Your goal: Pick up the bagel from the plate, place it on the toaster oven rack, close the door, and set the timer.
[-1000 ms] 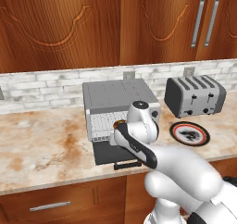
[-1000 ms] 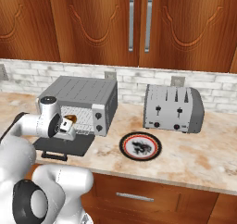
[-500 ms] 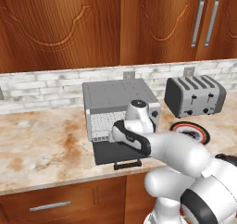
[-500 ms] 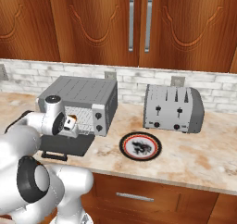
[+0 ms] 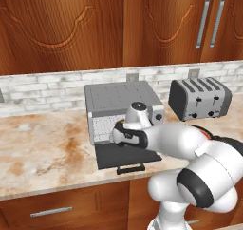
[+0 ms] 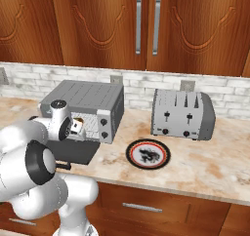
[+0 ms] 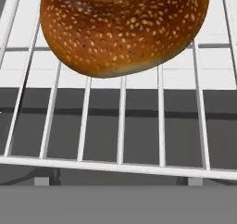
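Observation:
The bagel (image 7: 122, 31), golden-brown and seeded, is held above the silver bars of the toaster oven rack (image 7: 122, 126), just behind the rack's front edge. No finger shows in the hand view. My gripper (image 5: 118, 131) hovers at the mouth of the toaster oven (image 5: 121, 100), above the door (image 5: 124, 155), which lies dropped flat with its black handle (image 5: 131, 168) toward me. The gripper (image 6: 78, 127) is closed on the bagel. The plate (image 6: 148, 153), with its red rim and dark pattern, sits bare on the counter between the oven and the toaster.
A silver four-slot toaster (image 6: 183, 114) stands right of the oven against the brick backsplash. The oven's knobs (image 6: 104, 125) sit on its right front panel. Marble counter stretches left of the oven (image 5: 42, 143). Wood cabinets hang overhead.
The hand with the bagel moved in from above the door to the oven mouth a second ago. It has kept moving in over the last half second.

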You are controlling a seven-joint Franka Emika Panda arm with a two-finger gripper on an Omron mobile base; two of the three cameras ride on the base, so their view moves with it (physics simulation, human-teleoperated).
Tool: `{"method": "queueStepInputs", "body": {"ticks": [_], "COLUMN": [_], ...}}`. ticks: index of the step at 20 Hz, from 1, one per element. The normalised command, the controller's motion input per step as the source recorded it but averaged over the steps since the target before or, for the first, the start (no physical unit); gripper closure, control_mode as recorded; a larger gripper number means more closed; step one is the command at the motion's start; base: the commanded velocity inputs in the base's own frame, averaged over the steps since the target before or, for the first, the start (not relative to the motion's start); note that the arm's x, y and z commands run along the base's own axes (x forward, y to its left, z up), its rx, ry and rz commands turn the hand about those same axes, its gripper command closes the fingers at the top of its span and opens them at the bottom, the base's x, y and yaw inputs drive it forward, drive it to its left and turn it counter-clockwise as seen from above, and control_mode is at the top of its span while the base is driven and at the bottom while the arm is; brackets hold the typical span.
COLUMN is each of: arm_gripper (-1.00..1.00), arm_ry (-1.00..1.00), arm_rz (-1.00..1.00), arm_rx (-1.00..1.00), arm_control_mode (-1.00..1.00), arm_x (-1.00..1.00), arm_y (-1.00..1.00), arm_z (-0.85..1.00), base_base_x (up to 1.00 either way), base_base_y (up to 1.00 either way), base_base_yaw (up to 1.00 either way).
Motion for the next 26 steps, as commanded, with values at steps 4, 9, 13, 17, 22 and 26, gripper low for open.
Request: {"method": "queueStepInputs", "body": {"ticks": [4, 9, 13, 17, 22, 26], "arm_gripper": [-1.0, -1.0, -1.0, -1.0, -1.0, -1.0], "arm_ry": [-0.14, -0.07, 0.0, 0.01, -0.02, -0.04], "arm_rz": [0.0, 0.0, 0.0, 0.0, 0.0, 0.0], "arm_rx": [0.0, 0.0, 0.0, 0.0, 0.0, 0.0], "arm_control_mode": [-1.0, -1.0, -1.0, -1.0, -1.0, -1.0], "arm_x": [0.18, 0.28, 0.39, 0.5, 0.16, 0.0], "arm_y": [0.0, 0.0, 0.0, 0.0, 0.0, 0.0], "arm_z": [-0.22, -0.04, 0.0, 0.0, 0.05, 0.3], "base_base_x": [0.0, 0.0, 0.0, 0.0, 0.0, 0.0], "base_base_y": [0.0, 0.0, 0.0, 0.0, 0.0, 0.0], "base_base_yaw": [0.0, 0.0, 0.0, 0.0, 0.0, 0.0]}}
